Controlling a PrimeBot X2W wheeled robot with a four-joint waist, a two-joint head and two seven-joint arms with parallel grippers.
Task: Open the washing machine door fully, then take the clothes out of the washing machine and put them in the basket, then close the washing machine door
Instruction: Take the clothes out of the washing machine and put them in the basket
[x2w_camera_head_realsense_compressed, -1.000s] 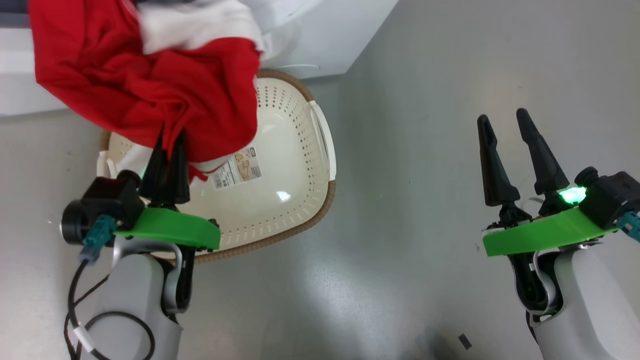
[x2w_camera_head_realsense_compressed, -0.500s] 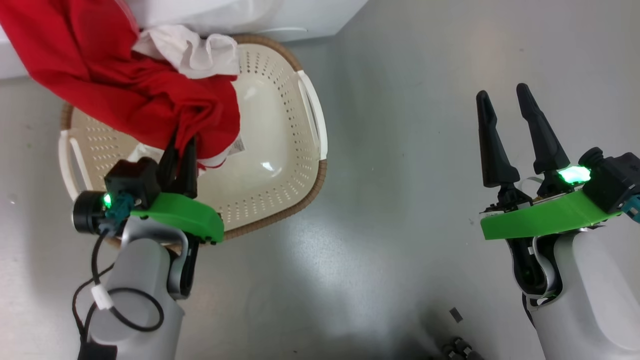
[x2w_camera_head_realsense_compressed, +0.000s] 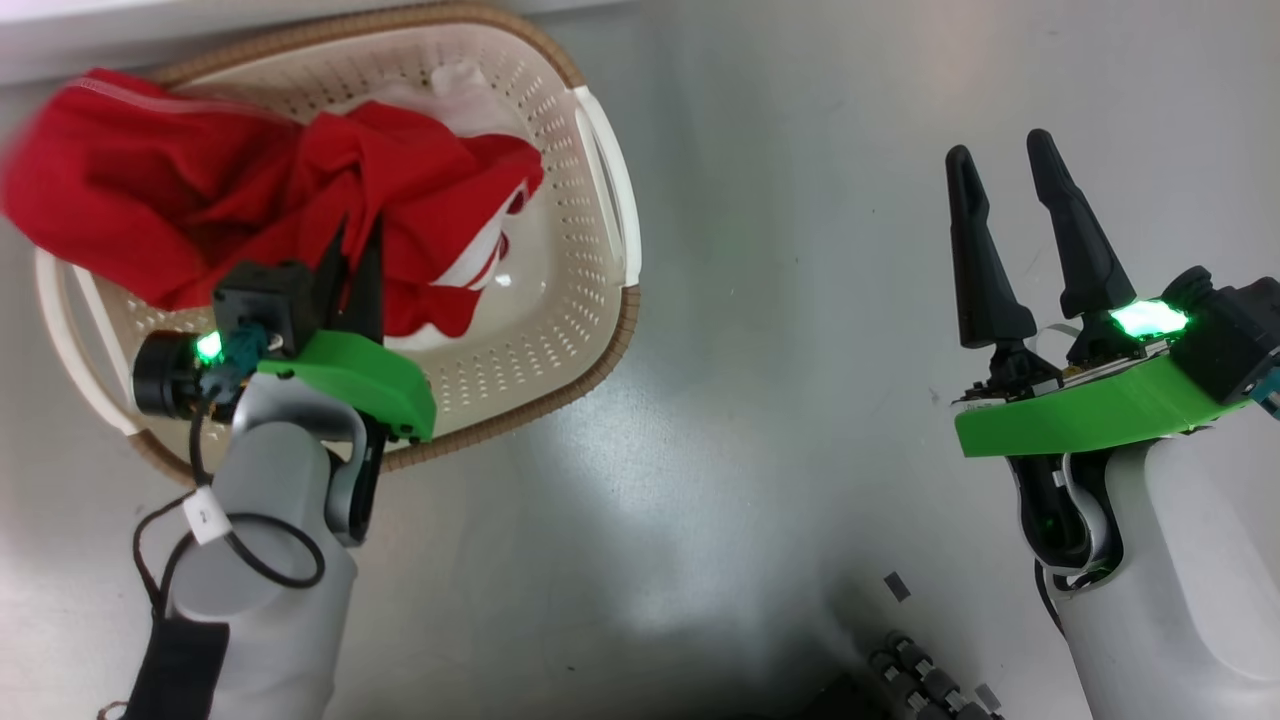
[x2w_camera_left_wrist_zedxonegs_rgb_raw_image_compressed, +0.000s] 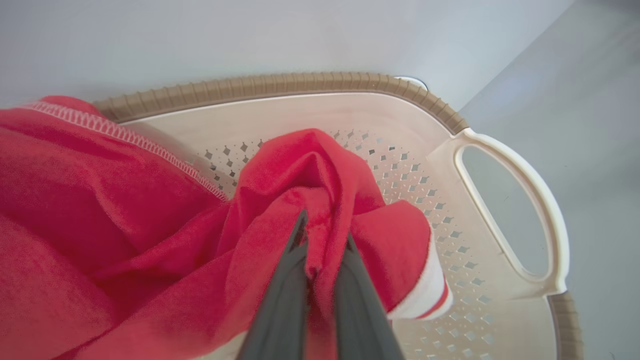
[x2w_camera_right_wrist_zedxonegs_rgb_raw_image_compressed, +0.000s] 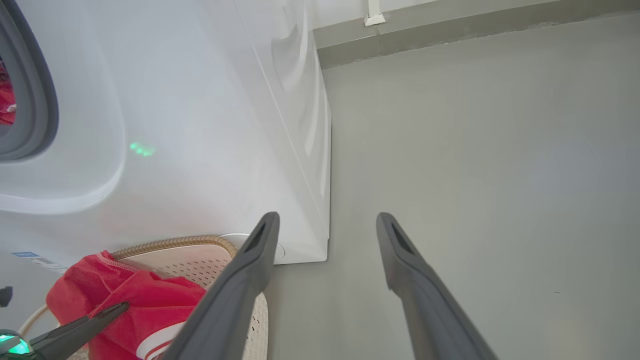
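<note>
- The clothes (x2w_camera_head_realsense_compressed: 250, 215) lay bunched over the basket (x2w_camera_head_realsense_compressed: 607, 200), reaching past its left rim, with one fold pinched in the left gripper (x2w_camera_head_realsense_compressed: 358, 240).
- The left gripper was clamped on the clothes, above the basket's interior.
- The right gripper (x2w_camera_head_realsense_compressed: 1000, 150) stood spread wide, holding nothing, well right of the basket.
- The washing machine (x2w_camera_right_wrist_zedxonegs_rgb_raw_image_compressed: 200, 125) stood just behind the basket; bare floor (x2w_camera_head_realsense_compressed: 800, 350) lay to the basket's right.

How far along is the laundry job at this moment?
Done: the washing machine stands open. In hand: the left gripper is shut on the red clothes, lying partly in the basket. To do: release them, fetch the red fabric seen inside the machine, close the door. The right gripper is open, empty.
</note>
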